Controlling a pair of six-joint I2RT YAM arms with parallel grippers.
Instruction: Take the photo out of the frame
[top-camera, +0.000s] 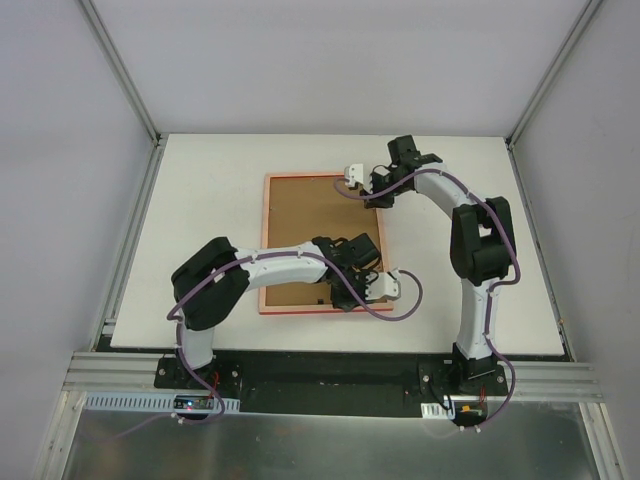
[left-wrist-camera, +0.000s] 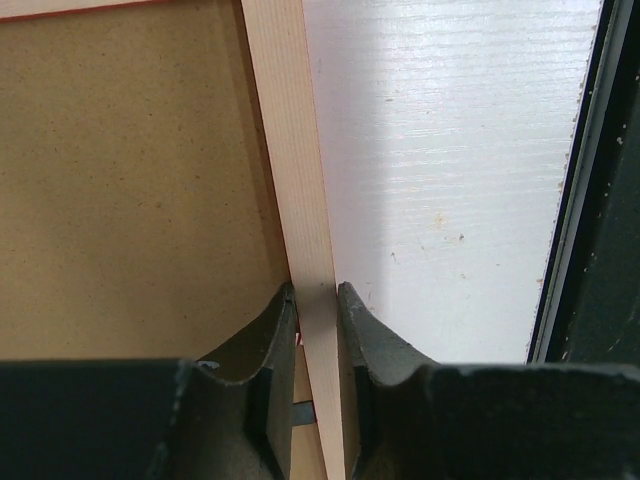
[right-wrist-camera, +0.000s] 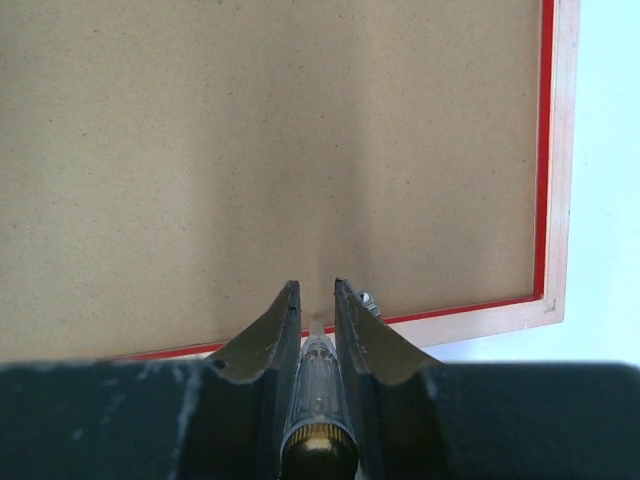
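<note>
At mid-table the frame (top-camera: 266, 240) lies face down, backing board (top-camera: 310, 215) up. The left gripper (left-wrist-camera: 315, 295) pinches its near rail by the right corner. The right gripper (right-wrist-camera: 317, 292), at the far right corner, clamps what looks like a slim tool (right-wrist-camera: 318, 380).

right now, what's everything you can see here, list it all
frame: 1, pale wood back with red inner edge, face down mid-table
backing board: 1, brown, inside the frame
tool: 1, clear shaft with brass end, at the frame's far-right corner
table: 1, white, under everything
left gripper: 1, black, shut on a frame rail at the near-right corner
right gripper: 1, black, shut on the tool
</note>
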